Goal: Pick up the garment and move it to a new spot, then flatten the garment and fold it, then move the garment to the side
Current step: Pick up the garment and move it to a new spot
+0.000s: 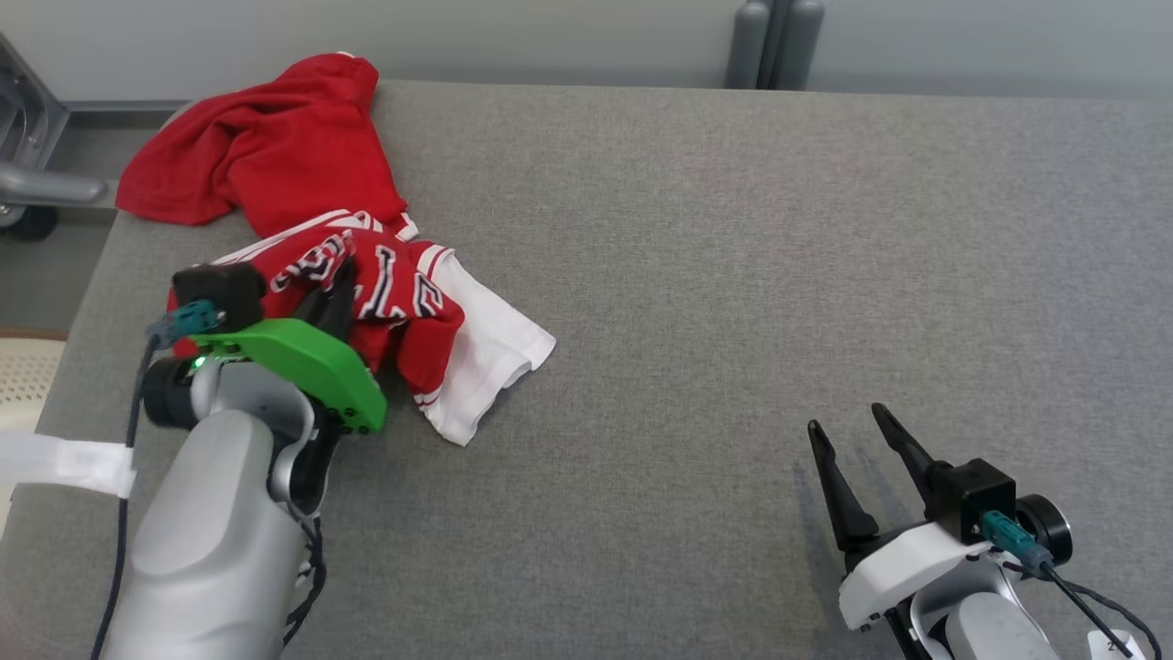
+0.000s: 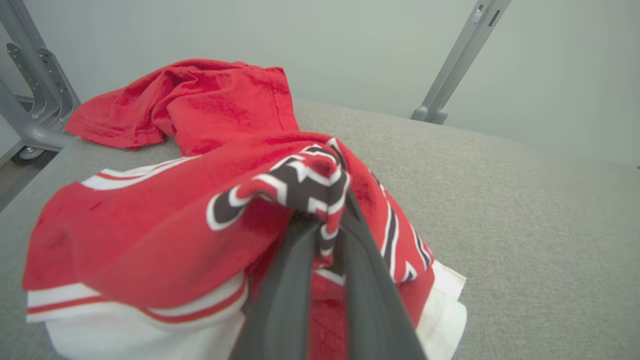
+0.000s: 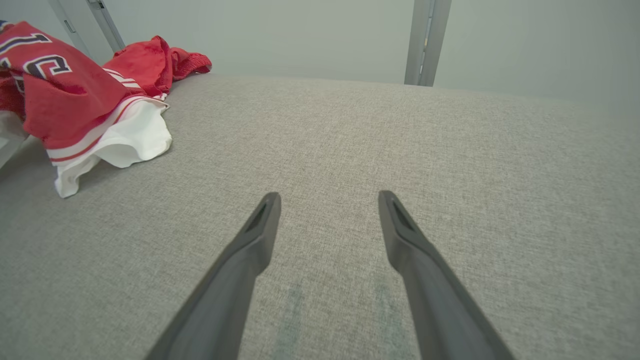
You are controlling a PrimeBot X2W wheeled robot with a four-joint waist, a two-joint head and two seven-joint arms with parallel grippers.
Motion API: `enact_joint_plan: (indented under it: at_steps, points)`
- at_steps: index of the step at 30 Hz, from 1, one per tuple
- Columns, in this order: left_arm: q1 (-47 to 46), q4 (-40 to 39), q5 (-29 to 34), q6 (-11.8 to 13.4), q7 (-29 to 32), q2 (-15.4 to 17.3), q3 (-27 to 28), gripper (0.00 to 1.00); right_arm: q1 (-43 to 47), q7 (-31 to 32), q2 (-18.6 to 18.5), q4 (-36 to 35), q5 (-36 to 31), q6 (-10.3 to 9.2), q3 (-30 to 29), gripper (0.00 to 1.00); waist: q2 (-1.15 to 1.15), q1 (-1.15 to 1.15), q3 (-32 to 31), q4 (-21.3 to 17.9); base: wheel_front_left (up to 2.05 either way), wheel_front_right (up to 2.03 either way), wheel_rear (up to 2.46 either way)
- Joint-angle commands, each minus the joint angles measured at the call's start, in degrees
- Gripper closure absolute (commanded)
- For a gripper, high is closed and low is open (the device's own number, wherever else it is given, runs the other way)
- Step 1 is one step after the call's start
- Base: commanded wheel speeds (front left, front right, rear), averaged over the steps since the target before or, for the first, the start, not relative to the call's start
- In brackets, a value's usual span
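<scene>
Left fingers (image 2: 285, 300) are clamped on the red garment (image 2: 150, 240) bunched between them; right fingers (image 3: 250, 255) are held spread, tabletop (image 3: 450, 150) underneath.

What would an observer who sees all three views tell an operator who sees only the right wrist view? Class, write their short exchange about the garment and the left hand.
Operator: I see my open right hand over the grey table, with the garment off to one side. Where is the left hand?
Observer: In the head view, the left hand is at the garment's near end, by the table's left side.
Operator: Does it have a grip?
Observer: Yes. The left wrist view shows its fingers shut on a raised fold carrying the dark lettering.
</scene>
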Motion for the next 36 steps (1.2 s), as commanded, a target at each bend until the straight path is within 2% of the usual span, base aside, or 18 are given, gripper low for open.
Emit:
enact_joint_plan:
  at_steps: [1,8,14,17,21,23,29,36]
  points:
    - [-0.25,-2.69,-0.28,-0.18,0.34,0.32,-1.87,1.00,1.02,-0.18,0.22,0.20,0.32,0.00,0.17,0.00,0.00,0.00,-1.98,-1.73,0.00,0.00,0.00]
    - [1.75,-22.07,-4.40,-0.18,4.45,-0.99,-11.67,1.00,1.11,-0.18,1.12,0.11,0.75,0.00,0.18,0.00,0.00,0.00,-4.21,-8.73,0.00,0.00,0.00]
    - [3.41,-36.41,-7.74,0.17,8.84,-3.65,-15.81,1.00,1.56,-0.18,1.74,-0.08,0.74,0.00,-1.04,0.00,0.00,0.00,-4.46,-16.60,0.00,0.00,0.00]
    - [3.78,-39.91,-8.35,1.57,11.05,-4.66,-17.75,1.00,1.15,-0.18,2.06,-0.30,0.94,0.00,-1.28,0.00,0.00,0.00,-3.45,-20.80,0.00,0.00,0.00]
    - [4.37,-37.44,-8.59,3.43,12.33,-5.60,-19.79,1.00,0.43,-0.18,2.49,-0.52,1.48,0.00,-1.50,0.00,0.00,0.00,-1.12,-25.57,0.00,0.00,0.00]
    - [4.33,-35.71,-8.22,4.02,11.93,-5.65,-19.82,1.00,0.29,-0.18,2.55,-0.52,1.69,0.00,-1.39,0.00,0.00,0.00,-0.53,-26.68,0.00,0.00,0.00]
    - [1.32,-21.40,-5.06,5.51,7.64,-4.34,-18.27,1.00,0.04,-0.18,2.86,-0.62,3.13,0.00,-1.98,0.00,0.00,0.00,1.96,-30.89,0.00,0.00,0.00]
    - [-4.16,-5.30,-1.34,6.70,-0.12,-3.09,-16.77,1.00,-0.30,-0.18,2.86,-0.80,4.36,0.00,-1.37,0.00,0.00,0.00,2.54,-32.22,0.00,0.00,0.00]
